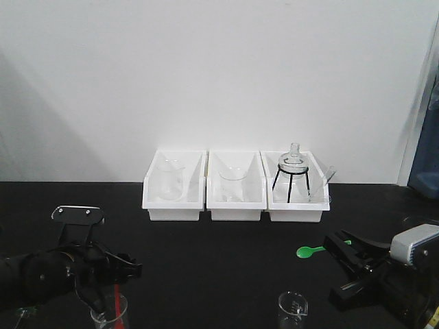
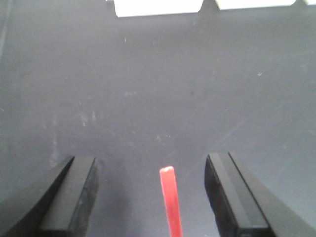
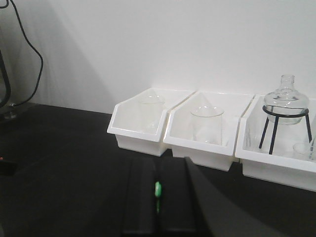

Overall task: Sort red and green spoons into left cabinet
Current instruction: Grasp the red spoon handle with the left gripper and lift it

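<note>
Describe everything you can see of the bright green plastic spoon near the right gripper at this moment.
The bright green plastic spoon is small, thin and opaque, with an oval bowl and a straight handle. It lies nearly level well above the black tabletop, with the bowl pointing to the robot's left. The bowl does not touch the surface. Its handle end is clamped in the shut right gripper. The right wrist view shows only a green sliver between the jaws.

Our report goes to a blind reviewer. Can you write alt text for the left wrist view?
The left gripper is open, with a red spoon handle between its fingers, touching neither, over a black table. White bins show at the top edge.
</note>
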